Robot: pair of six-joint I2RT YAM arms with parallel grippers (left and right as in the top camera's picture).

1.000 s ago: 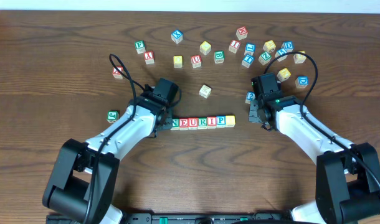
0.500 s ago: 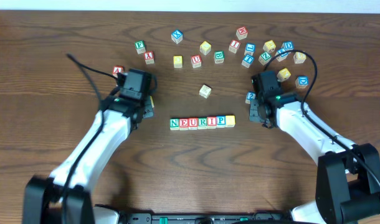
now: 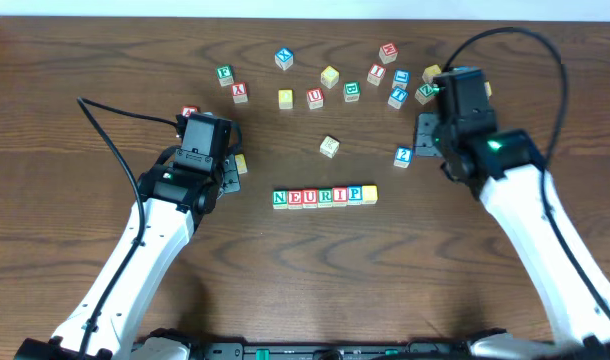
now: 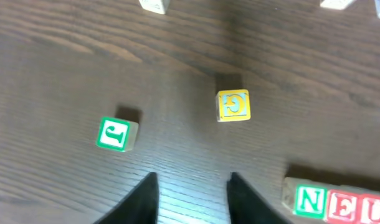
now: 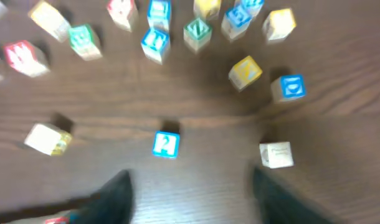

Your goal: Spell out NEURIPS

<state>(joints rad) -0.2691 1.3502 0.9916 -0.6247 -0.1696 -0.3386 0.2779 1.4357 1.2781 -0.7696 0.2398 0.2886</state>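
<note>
**A:** so where's this at? Looks done to me. The row [image 3: 325, 195] sits mid-table, seven cubes touching side by side, reading N-E-U-R-I-P from the overhead.

**B:** mostly, yeah. It's the last cube [image 3: 370, 193] I'm unsure of. Its top is yellow and I can't make out a letter at this size.

**A:** are the arms holding anything?

**B:** nope. The left gripper [image 4: 193, 199] is spread and empty, hovering left of the row with the N just at its right. There's a loose G cube [image 4: 233, 105] and a J cube [image 4: 117, 134] ahead of it. The right gripper [image 5: 196, 199] is blurry, but it's spread and empty too, up by the spare pile near a blue cube [image 5: 166, 144].

**A:** next move?

**B:** I'd say we're at the checking stage. If that last top face isn't an S, somebody pinches it and turns it without bumping the P.
</note>
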